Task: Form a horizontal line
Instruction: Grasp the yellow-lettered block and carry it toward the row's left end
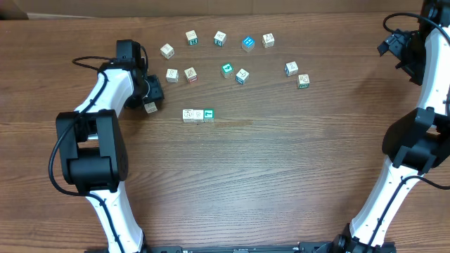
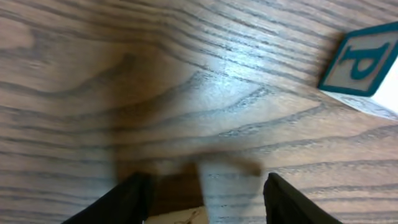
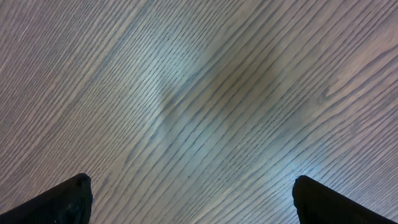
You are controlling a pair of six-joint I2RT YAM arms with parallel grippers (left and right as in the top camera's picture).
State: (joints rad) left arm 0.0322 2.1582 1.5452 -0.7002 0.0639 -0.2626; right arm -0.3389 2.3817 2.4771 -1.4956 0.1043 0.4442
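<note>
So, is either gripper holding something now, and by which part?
The right gripper is empty. A pale cube sits inside the left gripper, a gap beside it: probably not gripped.

15 small wooden letter cubes lie on the table (image 1: 281, 176): 12 pale-topped, 2 teal-green-topped and 1 blue-topped cube (image 1: 247, 43). 3 of them touch edge to edge as the horizontal line (image 1: 198, 114), off to one side of the jaws of the left gripper (image 2: 206, 182). 1 pale cube (image 1: 150, 107) sits between those jaws, and the other 11 lie scattered, apart from both pairs of jaws.
</note>
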